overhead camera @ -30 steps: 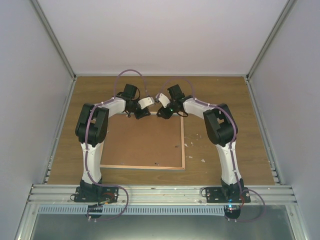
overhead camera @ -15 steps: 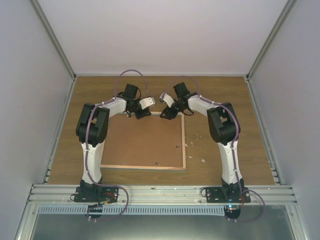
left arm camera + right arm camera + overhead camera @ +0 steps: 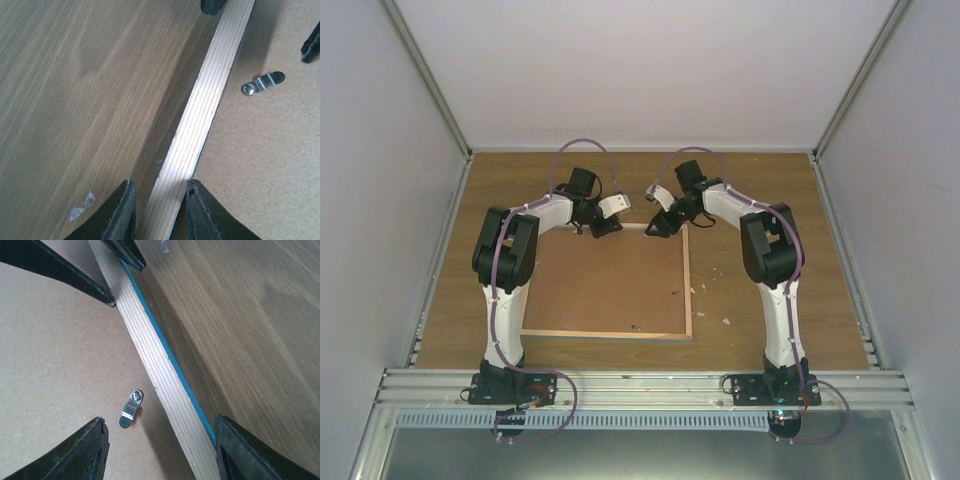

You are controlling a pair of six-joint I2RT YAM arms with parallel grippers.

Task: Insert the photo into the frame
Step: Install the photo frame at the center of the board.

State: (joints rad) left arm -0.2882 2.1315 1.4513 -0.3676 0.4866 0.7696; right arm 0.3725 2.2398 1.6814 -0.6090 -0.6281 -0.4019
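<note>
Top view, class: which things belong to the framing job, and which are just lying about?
Job: frame, back up; its metal clip; left gripper shut on its wood edge; right gripper open over it. The photo is not visible.
Lying about: white scraps on the table.

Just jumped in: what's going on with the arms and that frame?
The frame lies face down on the table, brown backing up. The left end effector pinches its far wooden rail. The right end effector straddles the same rail, jaws wide, gripping nothing. A metal turn clip sits on the backing. The photo isn't in view.
</note>
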